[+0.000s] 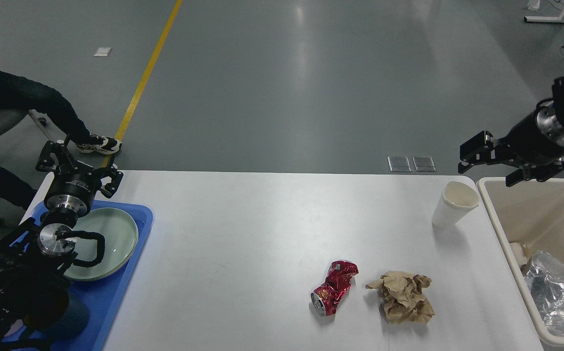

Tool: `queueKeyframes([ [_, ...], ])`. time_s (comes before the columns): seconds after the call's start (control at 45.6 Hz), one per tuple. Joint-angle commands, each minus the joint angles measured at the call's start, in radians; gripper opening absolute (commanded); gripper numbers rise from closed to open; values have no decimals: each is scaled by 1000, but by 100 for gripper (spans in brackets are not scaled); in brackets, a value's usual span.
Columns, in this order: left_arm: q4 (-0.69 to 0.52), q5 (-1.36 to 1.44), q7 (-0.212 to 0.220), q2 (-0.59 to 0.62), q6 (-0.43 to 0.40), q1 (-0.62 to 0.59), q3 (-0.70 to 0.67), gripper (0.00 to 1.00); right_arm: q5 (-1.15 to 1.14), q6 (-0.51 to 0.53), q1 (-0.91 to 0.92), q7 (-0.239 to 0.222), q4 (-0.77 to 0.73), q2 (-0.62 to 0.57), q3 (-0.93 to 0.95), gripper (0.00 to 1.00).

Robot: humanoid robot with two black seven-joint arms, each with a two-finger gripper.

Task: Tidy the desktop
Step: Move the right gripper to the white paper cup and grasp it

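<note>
- Head view: the worktop (262, 229) spans the centre, rigid and fixed. It carries light, crushable litter: paper cup (452, 204), crushed can (334, 287), crumpled paper (402, 297); grip each across its body.
- Left pincer (78, 163) hovers released above the blue tray (121, 292).
- Right pincer (489, 158) hangs released above the bin (501, 234).

No legible text, even on the crushed red can (334, 287).

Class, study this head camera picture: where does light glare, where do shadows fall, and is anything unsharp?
Head view: pale streaks of glare run down the grey floor; the desktop is evenly lit, with soft shadows beside the paper cup, the crushed can and the brown paper; the foil in the bin glints; the dark left gripper shows little detail.
</note>
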Motion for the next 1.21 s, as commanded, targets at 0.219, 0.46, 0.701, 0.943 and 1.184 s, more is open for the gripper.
queueKeyframes([
  [0.219,0,0,0,0,0,0,0,96,85,-572,-409,-2,-106,-1,149,100],
  [0.46,0,0,0,0,0,0,0,96,167,-607,-562,-2,-241,25,238,100],
  [0.701,0,0,0,0,0,0,0,96,170,-615,-579,-2,-243,41,242,100],
  [0.943,0,0,0,0,0,0,0,96,168,-653,-593,-2,-243,62,260,96],
  [1.184,0,0,0,0,0,0,0,96,170,-673,-602,-3,-247,84,252,59],
])
